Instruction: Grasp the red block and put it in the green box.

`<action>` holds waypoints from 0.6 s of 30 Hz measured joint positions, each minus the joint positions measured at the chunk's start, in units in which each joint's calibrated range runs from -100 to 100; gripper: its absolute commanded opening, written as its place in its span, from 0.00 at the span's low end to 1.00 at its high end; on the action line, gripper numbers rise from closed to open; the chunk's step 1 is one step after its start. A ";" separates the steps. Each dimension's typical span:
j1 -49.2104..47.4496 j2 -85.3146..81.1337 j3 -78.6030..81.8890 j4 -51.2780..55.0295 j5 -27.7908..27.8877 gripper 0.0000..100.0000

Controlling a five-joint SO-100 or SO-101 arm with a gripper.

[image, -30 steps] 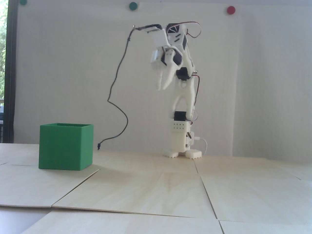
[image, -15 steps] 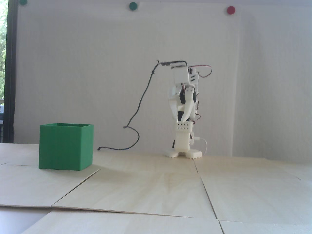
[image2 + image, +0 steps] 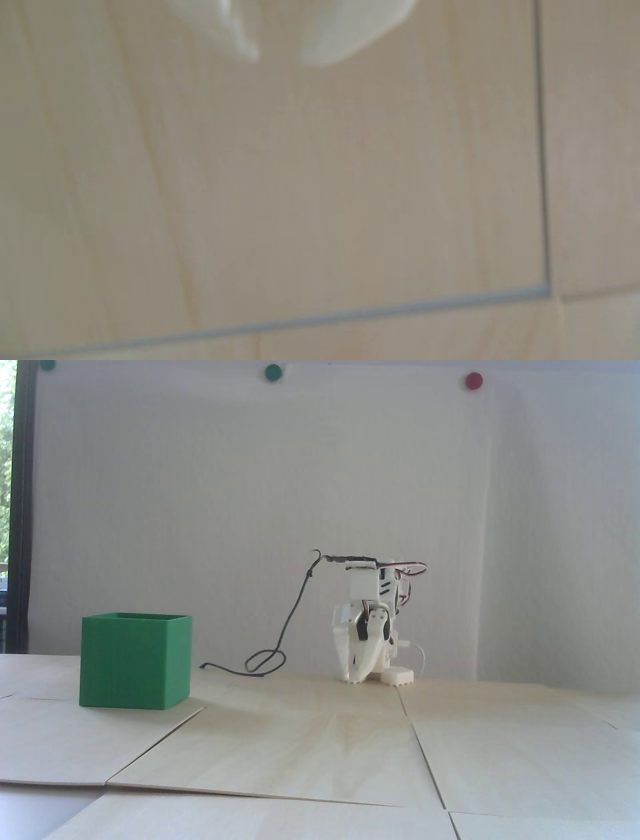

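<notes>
Hand [image 3: 356,676] empty, fingers slightly apart, low by table [image 3: 320,740], well right of green box [image 3: 135,660].

Your fixed view sits low, almost at table [image 3: 350,750] level, facing the white arm [image 3: 367,630] and the back wall from well away. Your wrist view looks down from close above the wood panels [image 3: 311,194], blurred. Both share only the fingertips and the table surface near the arm.
</notes>
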 measured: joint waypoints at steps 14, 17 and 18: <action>-0.92 -1.25 0.18 19.13 0.36 0.03; -0.92 -1.25 0.18 22.80 0.36 0.03; -0.92 -1.25 0.18 23.63 0.36 0.02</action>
